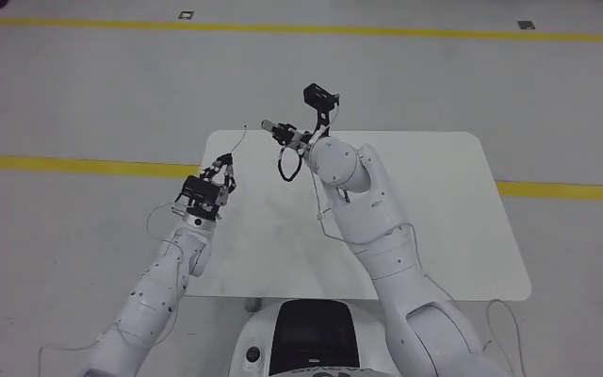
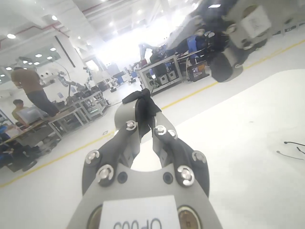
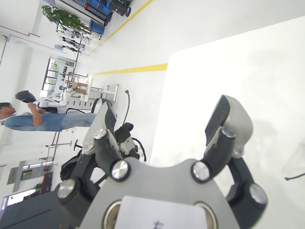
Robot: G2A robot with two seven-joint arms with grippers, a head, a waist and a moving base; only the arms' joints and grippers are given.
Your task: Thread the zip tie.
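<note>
- Two claws here. The left claw (image 2: 143, 114) is pressed together, and its tips are bundled in a black wrap (image 2: 140, 96).
- From above you can see it's pinching the zip tie (image 1: 237, 141) by one end. The rest of the tie sticks out past the claw's tips as a thin line, slanting up toward the other claw.
- From the right wrist, the same tie rises just beyond the left claw, with its small head at the far end.
- The right claw (image 3: 165, 102) is spread wide, and its ribbed pads (image 3: 220, 117) face each other with nothing between them.
- It sits near the tie's free end with its tips aimed that way, and from the top there's a small gap between the two. Can't tell if they line up in height.
- The white table (image 1: 424, 207) lies under both claws. The left claw is over its edge and the right claw is right at the far edge.
- Off to the right of the right claw, a few thin dark strands (image 2: 292, 143) lie flat on the table, well apart from both claws. They're too small to say what they are.
</note>
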